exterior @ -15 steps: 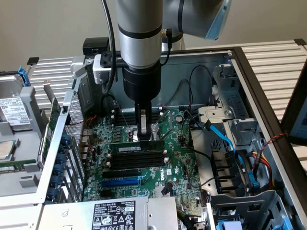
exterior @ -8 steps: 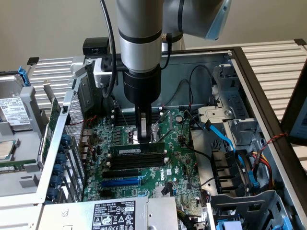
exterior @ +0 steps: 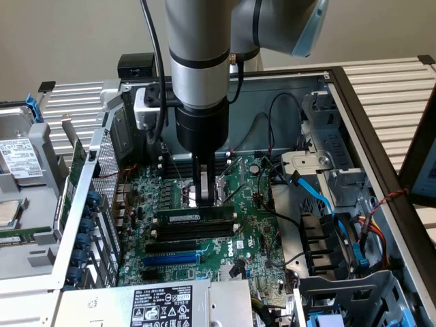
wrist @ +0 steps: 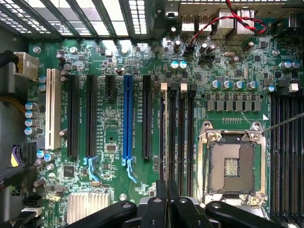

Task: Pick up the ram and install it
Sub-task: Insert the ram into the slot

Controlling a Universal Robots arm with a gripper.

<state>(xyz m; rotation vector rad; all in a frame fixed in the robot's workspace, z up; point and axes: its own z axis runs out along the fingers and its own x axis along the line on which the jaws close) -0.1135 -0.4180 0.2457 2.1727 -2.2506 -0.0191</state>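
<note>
**Pincer closed over a ram stick standing in its slot**

The pincer (exterior: 204,199) hangs from the arm with its fingers pressed together, directly above the ram (exterior: 195,216). It is not clear whether they touch its top edge or pinch anything. The ram stands on edge in one of the long black memory slots (exterior: 194,235) on the motherboard (exterior: 238,248), inside the open computer case (exterior: 354,109). In the wrist view, the fingertips (wrist: 161,190) line up with the stick's thin edge (wrist: 165,133). The pick-up looks done and the stick placed. Whether it is fully seated and latched cannot be judged.
</note>
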